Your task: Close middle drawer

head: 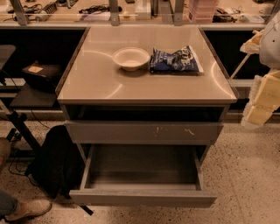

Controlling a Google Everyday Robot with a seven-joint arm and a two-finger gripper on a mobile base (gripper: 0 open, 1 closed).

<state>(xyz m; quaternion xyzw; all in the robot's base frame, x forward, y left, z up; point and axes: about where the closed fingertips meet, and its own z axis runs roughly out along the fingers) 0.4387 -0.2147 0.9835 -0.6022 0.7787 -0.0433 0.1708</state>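
The middle drawer (142,197) is pulled far out of the grey cabinet. Its plain flat front faces me at the bottom of the view. Its grey box interior (142,168) is bare. Above it sits the grey drawer front with pale scratch marks (144,132), which stands slightly out from the cabinet under a dark gap. My arm and gripper (259,113) hang at the right edge of the view. They are pale and yellowish, beside the cabinet's right corner, above and to the right of the open drawer, and touch nothing.
On the cabinet top (96,78) stand a white bowl (131,58) and a blue snack bag (175,60). A black bag (54,159) lies on the floor left of the drawer. A person's shoe (26,209) is at the bottom left. A cluttered counter (131,11) runs behind.
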